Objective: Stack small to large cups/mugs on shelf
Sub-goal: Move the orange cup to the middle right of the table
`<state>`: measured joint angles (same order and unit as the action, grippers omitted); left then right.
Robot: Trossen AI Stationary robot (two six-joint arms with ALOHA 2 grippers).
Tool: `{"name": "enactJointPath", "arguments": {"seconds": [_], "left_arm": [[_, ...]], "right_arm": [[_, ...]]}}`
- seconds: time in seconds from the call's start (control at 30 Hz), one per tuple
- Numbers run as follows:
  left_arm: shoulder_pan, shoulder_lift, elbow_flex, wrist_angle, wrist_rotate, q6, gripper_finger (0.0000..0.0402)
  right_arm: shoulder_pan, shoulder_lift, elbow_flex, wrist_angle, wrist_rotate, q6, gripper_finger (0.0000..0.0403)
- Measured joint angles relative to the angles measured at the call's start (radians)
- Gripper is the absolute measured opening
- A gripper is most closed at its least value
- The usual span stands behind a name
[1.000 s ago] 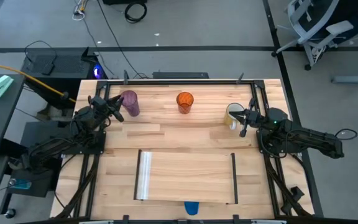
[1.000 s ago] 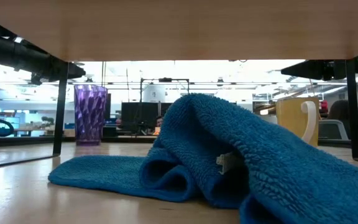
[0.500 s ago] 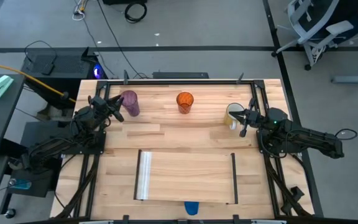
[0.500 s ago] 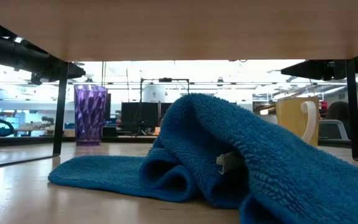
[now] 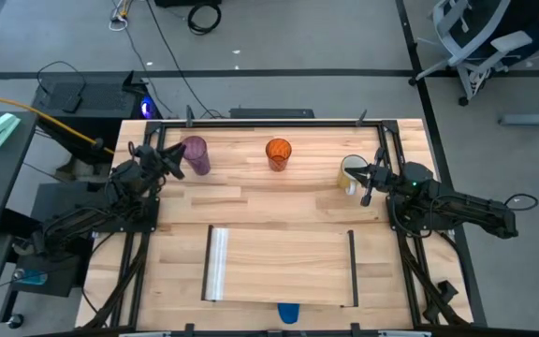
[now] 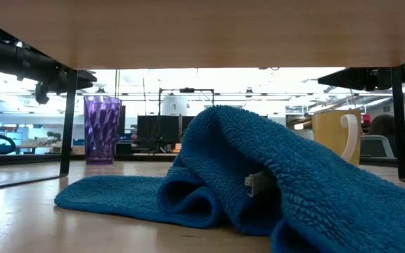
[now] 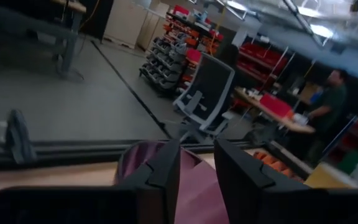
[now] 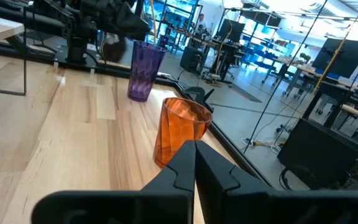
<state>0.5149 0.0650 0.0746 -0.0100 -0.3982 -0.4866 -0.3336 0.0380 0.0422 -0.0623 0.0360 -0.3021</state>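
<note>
the purple tumbler (image 5: 196,154) stands upright at the far left of the table, its long axis vertical, and my left gripper (image 5: 172,162) sits just beside it on its left, so close that in my left wrist view the tumbler (image 7: 166,177) fills the space right ahead of my fingers (image 7: 166,171). those fingers are parted by a narrow gap and hold nothing; the gap looks too tight for the tumbler's width, so i judge i must spread them before i close in. the orange tumbler (image 5: 279,153) stands upright in the middle of the far edge, well apart from both of my grippers. the mug (image 5: 351,173) stands at the far right, with my right gripper (image 5: 367,177) just above it, reaching in from the right; that one's fingers are pressed together and empty, as my right wrist view shows (image 8: 194,165). the shelf (image 5: 279,265) lies toward the near side of the table, its top bare, with a blue towel (image 6: 259,179) under it. my left arm is folded low at the left edge, forearm reaching in toward the tumbler; my right arm lies stretched along the right edge. nothing is stacked yet, and my left side is the nearer one for the purple tumbler.
</note>
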Motion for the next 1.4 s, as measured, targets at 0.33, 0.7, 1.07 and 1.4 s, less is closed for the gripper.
{"name": "enactJointPath", "arguments": {"seconds": [0.33,0.7,1.07,1.4], "left_arm": [[0.000,0.000,0.000,0.007,0.000,-0.295,0.0107],[-0.002,0.000,0.000,0.398,0.055,-0.211,0.0092],[-0.002,0.000,0.000,0.522,0.056,-0.209,0.0074],[-0.002,0.000,0.000,0.544,0.099,-0.236,0.0071]], "right_arm": [[0.000,0.000,0.000,0.189,0.000,0.150,0.0014],[0.000,0.000,0.169,0.304,0.000,0.398,0.0014],[0.000,0.007,0.403,0.296,-0.002,0.457,0.0014],[0.000,0.106,0.550,0.294,-0.001,0.519,0.0014]]}}
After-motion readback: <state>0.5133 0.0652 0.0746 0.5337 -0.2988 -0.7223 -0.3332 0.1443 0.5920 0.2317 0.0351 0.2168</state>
